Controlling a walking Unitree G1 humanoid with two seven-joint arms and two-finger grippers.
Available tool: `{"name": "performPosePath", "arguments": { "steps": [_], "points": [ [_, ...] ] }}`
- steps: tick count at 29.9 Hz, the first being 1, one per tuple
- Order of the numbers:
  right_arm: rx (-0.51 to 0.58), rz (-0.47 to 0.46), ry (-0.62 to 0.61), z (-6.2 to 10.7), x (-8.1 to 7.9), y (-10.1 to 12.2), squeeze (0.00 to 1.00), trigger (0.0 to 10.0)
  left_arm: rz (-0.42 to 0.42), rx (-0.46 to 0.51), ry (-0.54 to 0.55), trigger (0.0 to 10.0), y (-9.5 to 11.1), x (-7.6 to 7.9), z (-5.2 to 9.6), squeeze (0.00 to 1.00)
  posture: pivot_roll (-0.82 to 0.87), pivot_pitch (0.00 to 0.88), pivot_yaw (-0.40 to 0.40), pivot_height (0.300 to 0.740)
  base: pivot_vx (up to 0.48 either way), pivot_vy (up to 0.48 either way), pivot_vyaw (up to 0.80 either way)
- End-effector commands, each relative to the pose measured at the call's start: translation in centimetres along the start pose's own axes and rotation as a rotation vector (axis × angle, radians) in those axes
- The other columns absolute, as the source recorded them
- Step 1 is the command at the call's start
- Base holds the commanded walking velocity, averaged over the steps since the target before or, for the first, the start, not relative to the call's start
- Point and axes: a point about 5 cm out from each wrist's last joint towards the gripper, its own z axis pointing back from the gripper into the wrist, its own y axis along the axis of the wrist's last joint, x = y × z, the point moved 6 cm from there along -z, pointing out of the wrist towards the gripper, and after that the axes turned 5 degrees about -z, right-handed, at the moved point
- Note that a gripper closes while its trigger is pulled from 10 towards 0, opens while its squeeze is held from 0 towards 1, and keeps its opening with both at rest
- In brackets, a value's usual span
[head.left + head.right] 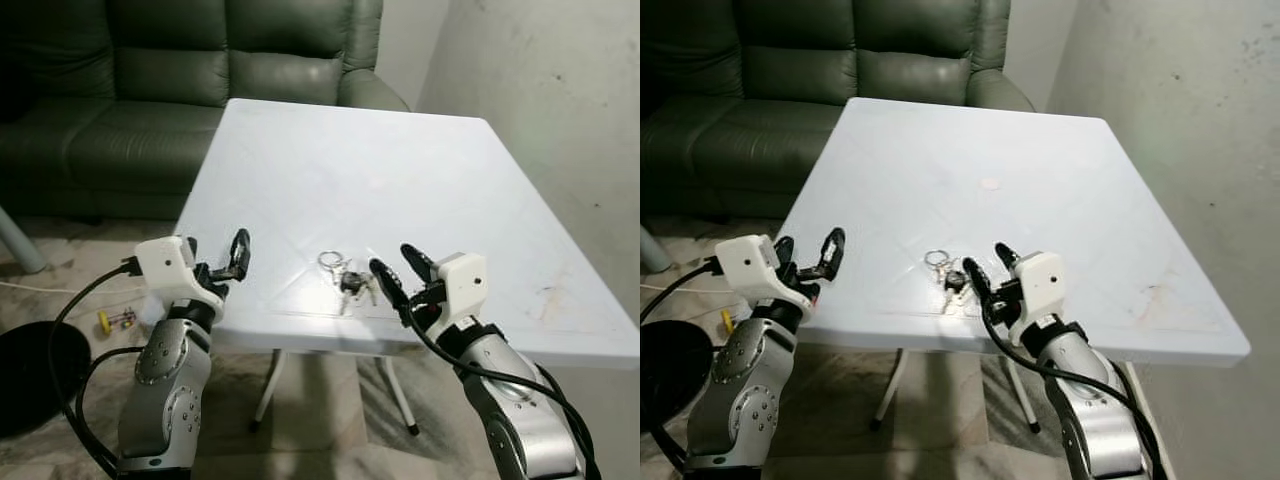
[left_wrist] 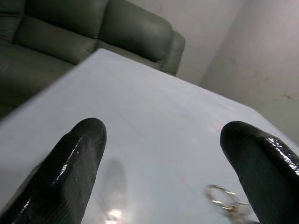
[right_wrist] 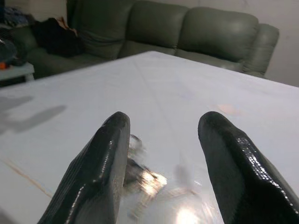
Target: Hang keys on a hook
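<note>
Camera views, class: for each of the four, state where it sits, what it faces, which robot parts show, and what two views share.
Left eye: head, looking down at white table; both arms show.
Right eye: same scene; keys near front edge.
Left wrist: along open left gripper over the tabletop.
Right wrist: along open right gripper toward keys and green sofa.
Shared: all show table and keys.

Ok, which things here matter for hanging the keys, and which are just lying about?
For the job:
keys, lying near the white table's front edge
right gripper, open, beside the keys
left gripper, open, at the table's left edge

Lying about:
green sofa
small yellow item on the floor
white cable
</note>
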Motion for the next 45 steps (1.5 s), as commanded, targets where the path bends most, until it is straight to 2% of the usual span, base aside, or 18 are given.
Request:
{"name": "performPosePath", "arguments": {
  "steps": [1,4,5,6,10,11,12,19,21,29,31,36,37,45],
  "points": [
    [0.005,-0.010,0.005,0.0,0.1,0.3,0.00,10.0,-0.013,0.018,-0.004,10.0,0.5,0.2,0.0,0.00,-0.03,0.007,-0.092,0.740,0.000,0.000,0.00],
    [-0.009,-0.016,0.025,0.1,0.1,0.1,0.00,10.0,-0.066,0.025,-0.031,10.0,0.5,0.7,0.2,0.00,-0.03,0.010,-0.093,0.740,0.000,0.000,0.00],
    [-0.007,-0.014,0.030,0.1,0.1,0.1,0.08,10.0,-0.069,0.025,-0.040,10.0,0.5,0.9,0.2,0.00,-0.03,0.010,-0.093,0.740,0.000,0.000,0.00],
    [0.000,-0.025,0.046,0.2,0.0,0.2,1.00,10.0,-0.080,0.027,-0.053,10.0,0.5,1.1,0.3,0.00,-0.03,0.010,-0.093,0.740,0.000,0.000,0.00],
    [-0.021,0.016,0.074,0.1,0.0,0.1,1.00,10.0,-0.117,0.024,-0.104,10.0,0.2,2.1,0.6,0.00,-0.03,0.015,-0.093,0.740,0.000,0.000,0.00],
    [-0.027,0.030,0.080,0.0,0.0,0.0,0.41,10.0,-0.122,0.022,-0.114,10.0,0.1,2.3,0.7,0.00,-0.03,0.015,-0.093,0.740,0.000,0.000,0.00],
    [-0.036,0.053,0.096,-0.3,0.0,0.0,0.00,10.0,-0.135,0.018,-0.130,10.0,-0.1,2.7,0.9,0.00,-0.03,0.017,-0.093,0.740,0.000,0.000,0.00],
    [-0.049,0.077,0.145,-1.3,-0.7,-0.2,0.00,10.0,-0.185,0.005,-0.183,10.0,-0.8,3.7,1.5,0.00,-0.02,0.020,-0.095,0.740,0.000,0.000,0.00],
    [-0.063,0.090,0.173,-1.7,-1.5,-0.6,0.00,10.0,-0.212,-0.001,-0.206,10.0,-1.2,4.1,1.9,0.00,-0.02,0.020,-0.095,0.740,0.000,0.000,0.00],
    [-0.082,0.123,0.177,-3.4,-2.1,-1.0,0.00,10.0,-0.270,-0.019,-0.262,10.0,-2.3,5.1,3.0,0.00,0.01,0.035,-0.105,0.740,0.000,0.000,0.00],
    [-0.107,0.110,0.137,-4.6,-1.7,-1.3,0.00,10.0,-0.281,-0.023,-0.275,10.0,-2.5,5.5,3.6,0.00,0.02,0.045,-0.110,0.740,0.000,0.000,0.00],
    [-0.132,0.089,0.109,-5.4,-1.5,-1.7,0.00,10.0,-0.284,-0.025,-0.294,10.0,-2.6,6.0,4.2,0.00,0.03,0.056,-0.115,0.740,0.000,0.000,0.00],
    [-0.142,0.083,0.072,-6.2,-1.2,-1.8,0.00,10.0,-0.283,-0.023,-0.304,10.0,-2.6,6.3,4.5,0.00,0.04,0.064,-0.117,0.740,0.000,0.000,0.00],
    [-0.216,0.022,-0.061,-7.8,-0.5,-3.0,0.00,10.0,-0.269,-0.030,-0.306,10.0,-2.6,6.6,5.0,0.00,0.05,0.075,-0.124,0.740,0.000,0.000,0.00]
  ]
}}
